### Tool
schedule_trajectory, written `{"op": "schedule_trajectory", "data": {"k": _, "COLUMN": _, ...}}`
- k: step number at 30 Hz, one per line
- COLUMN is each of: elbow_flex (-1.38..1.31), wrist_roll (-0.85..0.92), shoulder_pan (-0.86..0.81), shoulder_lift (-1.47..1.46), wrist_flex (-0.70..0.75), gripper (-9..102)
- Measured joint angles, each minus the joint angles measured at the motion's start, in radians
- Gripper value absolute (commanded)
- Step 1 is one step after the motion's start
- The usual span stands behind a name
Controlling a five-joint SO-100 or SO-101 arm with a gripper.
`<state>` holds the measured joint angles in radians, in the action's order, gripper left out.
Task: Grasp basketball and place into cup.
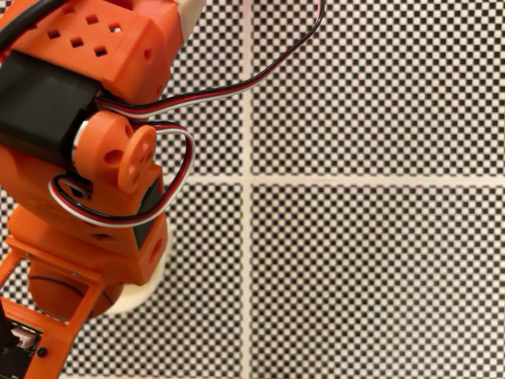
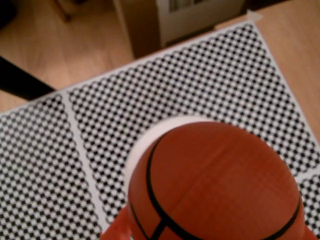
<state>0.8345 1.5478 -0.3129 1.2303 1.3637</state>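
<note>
In the wrist view the basketball [image 2: 215,185], dark orange-red with black seam lines, looms large in the lower right. It hangs just over the cup's white rim [image 2: 150,135], which curves out from behind its upper left. An orange fingertip [image 2: 117,231] touches the ball's lower left side. In the fixed view the orange arm covers the left side. A dark curved slice of the basketball [image 1: 51,292] shows under the gripper [image 1: 59,304], and beside it a cream edge of the cup [image 1: 136,294] peeks out from beneath the arm. The gripper is shut on the ball.
A black-and-white checkered mat [image 1: 371,260] with pale dividing lines covers the surface. In the wrist view a wooden floor [image 2: 60,45] lies beyond the mat, with a cardboard box [image 2: 185,17] at the top and a dark bar [image 2: 20,82] at the left.
</note>
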Motion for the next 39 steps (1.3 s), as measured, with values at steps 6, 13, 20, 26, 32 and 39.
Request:
{"op": "schedule_trajectory", "data": {"k": 6, "elbow_flex": -0.003, "wrist_roll": 0.0, "shoulder_pan": 0.008, "shoulder_lift": -0.006, "wrist_flex": 0.0, "gripper": 40}}
{"op": "schedule_trajectory", "data": {"k": 13, "elbow_flex": -0.012, "wrist_roll": -0.012, "shoulder_pan": 0.02, "shoulder_lift": -0.006, "wrist_flex": 0.0, "gripper": 38}}
{"op": "schedule_trajectory", "data": {"k": 20, "elbow_flex": -0.009, "wrist_roll": -0.021, "shoulder_pan": 0.058, "shoulder_lift": 0.009, "wrist_flex": 0.043, "gripper": 38}}
{"op": "schedule_trajectory", "data": {"k": 26, "elbow_flex": 0.112, "wrist_roll": -0.006, "shoulder_pan": 0.141, "shoulder_lift": 0.204, "wrist_flex": 0.077, "gripper": 36}}
{"op": "schedule_trajectory", "data": {"k": 32, "elbow_flex": 0.285, "wrist_roll": -0.015, "shoulder_pan": 0.241, "shoulder_lift": 0.492, "wrist_flex": 0.115, "gripper": 34}}
{"op": "schedule_trajectory", "data": {"k": 39, "elbow_flex": 0.744, "wrist_roll": -0.029, "shoulder_pan": 0.348, "shoulder_lift": 1.062, "wrist_flex": 0.118, "gripper": 34}}
